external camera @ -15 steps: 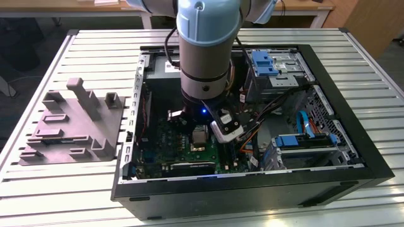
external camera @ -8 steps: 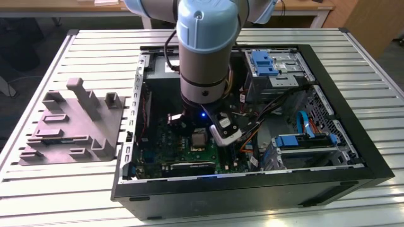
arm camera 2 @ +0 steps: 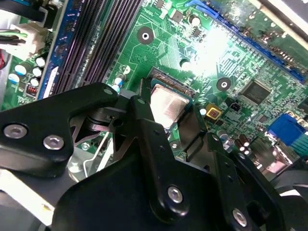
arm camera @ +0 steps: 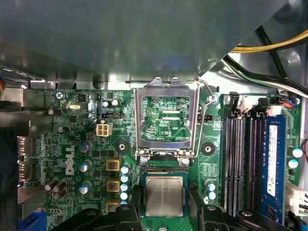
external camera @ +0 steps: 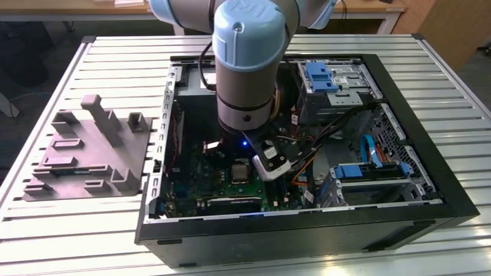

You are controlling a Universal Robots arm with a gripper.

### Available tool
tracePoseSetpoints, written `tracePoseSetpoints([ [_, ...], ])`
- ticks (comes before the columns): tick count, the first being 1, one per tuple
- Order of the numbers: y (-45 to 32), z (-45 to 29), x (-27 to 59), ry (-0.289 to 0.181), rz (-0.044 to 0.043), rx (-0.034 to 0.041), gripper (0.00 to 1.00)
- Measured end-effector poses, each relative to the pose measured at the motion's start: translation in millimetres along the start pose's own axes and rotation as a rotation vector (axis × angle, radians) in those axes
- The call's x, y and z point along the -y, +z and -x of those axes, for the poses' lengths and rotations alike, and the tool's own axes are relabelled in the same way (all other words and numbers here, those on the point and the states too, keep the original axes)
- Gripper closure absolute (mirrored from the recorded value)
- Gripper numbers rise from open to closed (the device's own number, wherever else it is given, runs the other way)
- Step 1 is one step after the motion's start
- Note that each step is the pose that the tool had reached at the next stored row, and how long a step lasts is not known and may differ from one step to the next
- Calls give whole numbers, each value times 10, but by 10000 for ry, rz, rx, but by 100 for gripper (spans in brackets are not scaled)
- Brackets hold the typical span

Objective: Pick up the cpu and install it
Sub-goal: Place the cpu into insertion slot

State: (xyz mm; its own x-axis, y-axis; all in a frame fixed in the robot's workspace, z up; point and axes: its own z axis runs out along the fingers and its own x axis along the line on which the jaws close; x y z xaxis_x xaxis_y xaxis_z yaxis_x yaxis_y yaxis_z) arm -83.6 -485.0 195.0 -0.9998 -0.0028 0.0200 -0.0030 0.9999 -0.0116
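So the gripper [arm camera 2: 168, 113] is down inside the open PC case [external camera: 429, 190], right over the green motherboard [arm camera: 72, 144]. Its black fingers [arm camera 2: 149, 139] sit spread on either side of the cpu [arm camera: 164, 196], close to its edges, though I can't tell if they're actually touching it. The cpu lies flat in its socket, with the silver socket frame [arm camera: 166, 118] flipped up open just beside it. A grey plastic fixture [external camera: 84, 152] sits on the tabletop [external camera: 77, 230] outside the case.

Probably a lab, slatted aluminium worktable [external camera: 460, 144], opened computer case [external camera: 414, 172]
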Motion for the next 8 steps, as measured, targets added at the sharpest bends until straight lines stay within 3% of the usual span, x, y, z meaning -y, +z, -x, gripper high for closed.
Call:
tracePoseSetpoints([
  [8,23,4,13,43,0,-1,53],
])
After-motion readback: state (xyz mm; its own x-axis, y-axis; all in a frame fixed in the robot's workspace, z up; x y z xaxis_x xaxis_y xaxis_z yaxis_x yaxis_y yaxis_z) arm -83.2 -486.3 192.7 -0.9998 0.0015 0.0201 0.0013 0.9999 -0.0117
